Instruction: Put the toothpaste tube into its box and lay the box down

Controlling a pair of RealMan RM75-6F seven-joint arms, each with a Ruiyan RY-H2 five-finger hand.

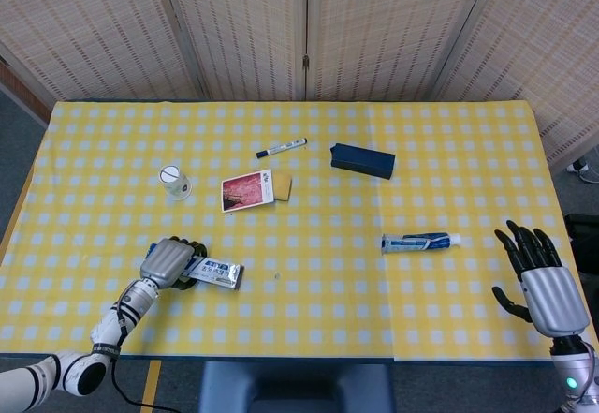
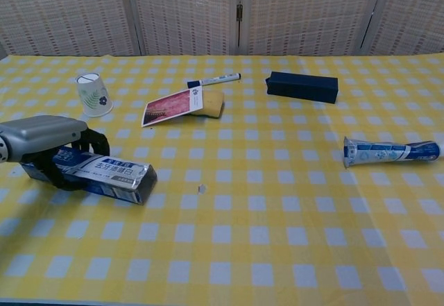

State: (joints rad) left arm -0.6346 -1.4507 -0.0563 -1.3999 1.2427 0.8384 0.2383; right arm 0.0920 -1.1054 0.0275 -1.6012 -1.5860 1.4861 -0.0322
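left hand [image 2: 43, 137] cut by chest view's edge, box [image 2: 104, 176] lettering readable

Left hand [image 1: 167, 262]: silver-grey ribbed back plate, black fingers beneath. Wrist nearer the surface [image 1: 309, 319] edge: white segments split by black rings, leading to a rounded white forearm shell.

Right hand [image 1: 541, 287]: matching silver ribbed back plate, glossy black fingers and thumb. Below it, a grey wrist cuff carrying a small lit teal indicator.
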